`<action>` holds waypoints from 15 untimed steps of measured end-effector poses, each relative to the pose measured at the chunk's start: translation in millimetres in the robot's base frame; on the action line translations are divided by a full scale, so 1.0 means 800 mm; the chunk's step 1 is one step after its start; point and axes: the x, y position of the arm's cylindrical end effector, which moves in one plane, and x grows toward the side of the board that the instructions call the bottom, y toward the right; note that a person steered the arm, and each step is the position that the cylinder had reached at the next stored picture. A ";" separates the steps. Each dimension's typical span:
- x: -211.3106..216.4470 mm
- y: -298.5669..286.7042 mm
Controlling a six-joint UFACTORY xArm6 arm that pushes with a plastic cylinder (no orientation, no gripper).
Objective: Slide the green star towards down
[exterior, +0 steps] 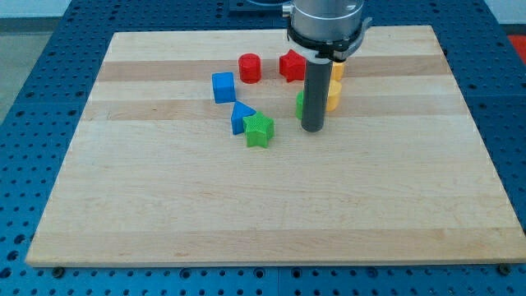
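The green star (259, 130) lies near the middle of the wooden board (271, 205), touching a blue triangle block (241, 117) at its upper left. My tip (312, 129) stands to the right of the green star, a short gap apart. The rod hides most of a second green block (301, 104) just behind it.
A blue cube (223, 87) sits at the upper left of the group. A red cylinder (249, 67) and a red star (291, 65) lie near the view's top. Two yellow blocks (334, 94) stand to the right of the rod, partly hidden.
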 end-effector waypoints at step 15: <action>0.016 -0.109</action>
